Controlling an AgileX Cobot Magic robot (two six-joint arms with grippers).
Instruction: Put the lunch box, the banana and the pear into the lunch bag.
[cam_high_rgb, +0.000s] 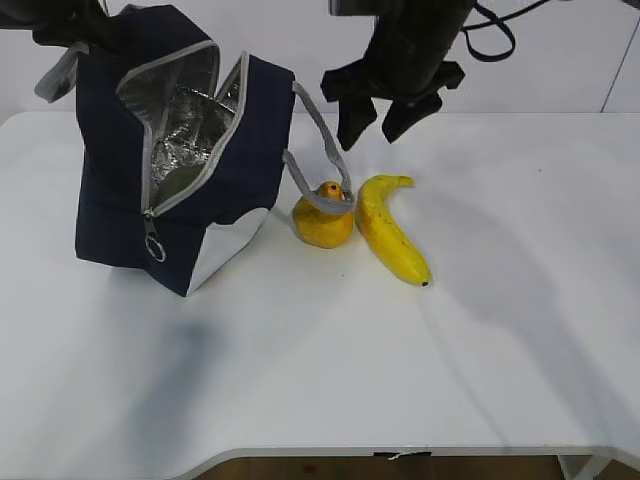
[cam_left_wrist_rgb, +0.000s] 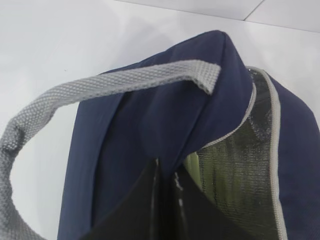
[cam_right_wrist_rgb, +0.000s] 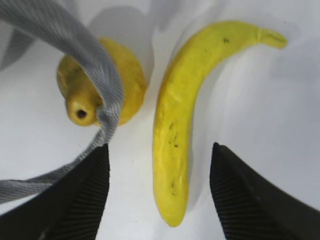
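The navy lunch bag (cam_high_rgb: 190, 190) stands at the left, unzipped, its silver lining showing. My left gripper (cam_left_wrist_rgb: 166, 172) is shut on the bag's top fabric edge and shows at the top left of the exterior view (cam_high_rgb: 80, 38). A pale green shape (cam_left_wrist_rgb: 191, 169) inside the bag looks like the lunch box lid. The pear (cam_high_rgb: 322, 218) lies right of the bag, with a grey handle (cam_right_wrist_rgb: 95, 75) draped over it. The banana (cam_high_rgb: 390, 232) lies beside the pear. My right gripper (cam_high_rgb: 372, 130) hovers open above them, its jaws either side of the banana (cam_right_wrist_rgb: 172, 145). The pear (cam_right_wrist_rgb: 127, 80) is to the left.
The white table (cam_high_rgb: 400, 370) runs wide to the front and right. The bag's second grey handle (cam_left_wrist_rgb: 100, 87) sits at its top left, by my left gripper. A white wall stands behind the table.
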